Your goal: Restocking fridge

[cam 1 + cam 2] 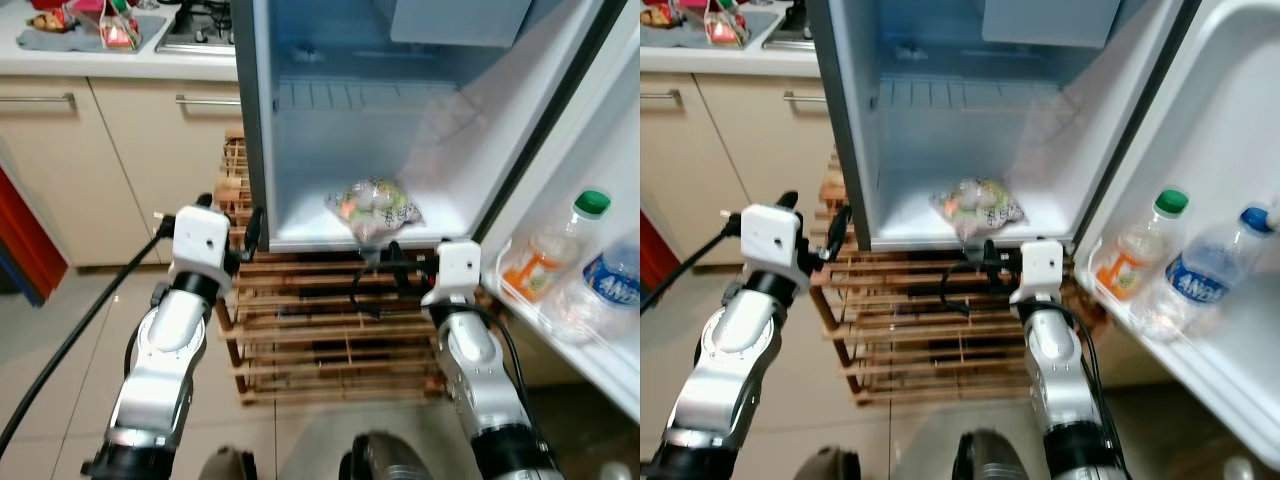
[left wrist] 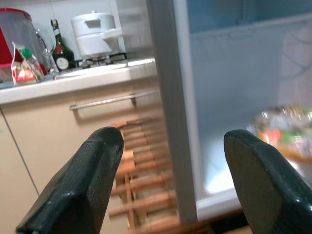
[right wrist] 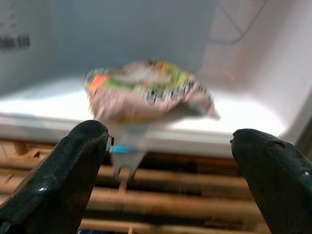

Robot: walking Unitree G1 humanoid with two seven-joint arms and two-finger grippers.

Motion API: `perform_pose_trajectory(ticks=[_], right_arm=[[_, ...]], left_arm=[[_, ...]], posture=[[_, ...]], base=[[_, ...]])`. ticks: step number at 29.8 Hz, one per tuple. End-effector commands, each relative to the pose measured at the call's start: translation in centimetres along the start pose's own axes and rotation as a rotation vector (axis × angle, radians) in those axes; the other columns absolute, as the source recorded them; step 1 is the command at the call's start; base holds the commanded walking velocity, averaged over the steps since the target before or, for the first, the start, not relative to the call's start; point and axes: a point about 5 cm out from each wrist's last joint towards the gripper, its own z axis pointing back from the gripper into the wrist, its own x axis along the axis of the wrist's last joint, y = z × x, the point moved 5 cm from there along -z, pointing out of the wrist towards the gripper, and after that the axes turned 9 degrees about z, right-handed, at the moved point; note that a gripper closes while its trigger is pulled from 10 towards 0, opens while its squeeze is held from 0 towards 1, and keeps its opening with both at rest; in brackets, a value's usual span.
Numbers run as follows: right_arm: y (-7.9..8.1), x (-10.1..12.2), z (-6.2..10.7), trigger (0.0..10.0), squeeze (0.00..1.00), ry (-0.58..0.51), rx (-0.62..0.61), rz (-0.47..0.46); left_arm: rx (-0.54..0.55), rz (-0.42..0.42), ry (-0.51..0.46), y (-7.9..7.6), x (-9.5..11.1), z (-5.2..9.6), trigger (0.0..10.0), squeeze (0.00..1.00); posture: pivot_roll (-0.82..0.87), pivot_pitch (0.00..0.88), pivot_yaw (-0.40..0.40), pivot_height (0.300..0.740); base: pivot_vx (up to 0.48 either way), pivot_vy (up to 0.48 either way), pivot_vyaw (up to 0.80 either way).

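On fridge floor (image 1: 300,225), near front lip: food bag (image 1: 373,207), within my reach. My right gripper (image 3: 170,161) just before it, spread wide, empty. My left gripper (image 2: 175,180) beside fridge wall, spread, empty. Door shelf: bottles (image 1: 560,262), upright.

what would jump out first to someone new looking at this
The open fridge, nearly bare, with one crinkly food bag at the front edge of its floor. The right gripper is open just below the bag, and two bottles stand in the door shelf.

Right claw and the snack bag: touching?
Apart. In the right wrist view the right claw is open, both fingers short of the bag on the fridge floor.
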Motion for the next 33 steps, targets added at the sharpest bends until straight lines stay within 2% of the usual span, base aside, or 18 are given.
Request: perform_pose_trajectory(ticks=[1,6,12,15,26,29,33], right_arm=[[0.1,-0.1,-0.1,10.0,0.0,0.008,-0.004,-0.002],[0.3,0.4,0.0,10.0,0.0,-0.033,0.002,0.004],[0.7,0.9,-0.4,10.0,0.0,-0.043,0.01,-0.011],[1.0,1.0,-0.5,10.0,0.0,-0.041,0.024,0.01],[1.1,0.9,-0.5,10.0,0.0,-0.044,0.03,0.009],[1.0,0.9,-0.5,10.0,0.0,-0.045,0.027,0.007],[0.9,1.3,-0.6,10.0,0.0,-0.073,0.019,0.017]], left_arm=[[-0.038,-0.014,0.003,-0.6,0.0,-0.4,10.0,0.0],[-0.051,-0.021,0.003,-0.7,0.0,-0.5,10.0,0.0],[-0.078,-0.024,0.001,-1.1,0.0,-0.9,10.0,0.0],[-0.092,-0.007,0.001,-1.3,0.0,-1.1,10.0,0.0],[-0.112,-0.014,-0.001,-1.5,0.0,-1.7,10.0,0.0],[-0.113,-0.003,-0.004,-1.5,0.1,-1.9,10.0,0.0],[-0.07,0.057,-0.04,-0.8,0.8,-2.1,10.0,0.0]], posture=[[-0.03,0.0,-0.04,0.609],[-0.03,0.0,-0.04,0.591],[-0.03,0.0,-0.041,0.591],[-0.03,0.0,-0.041,0.591],[-0.04,0.0,-0.039,0.591],[-0.04,0.0,-0.035,0.591],[-0.04,0.0,-0.032,0.591]], base=[[0.0,0.0,0.0],[0.0,0.0,0.17],[0.0,0.0,0.07],[0.0,0.0,0.0],[0.0,0.0,-0.63],[0.0,0.0,-0.61],[0.077,0.157,-0.31]])
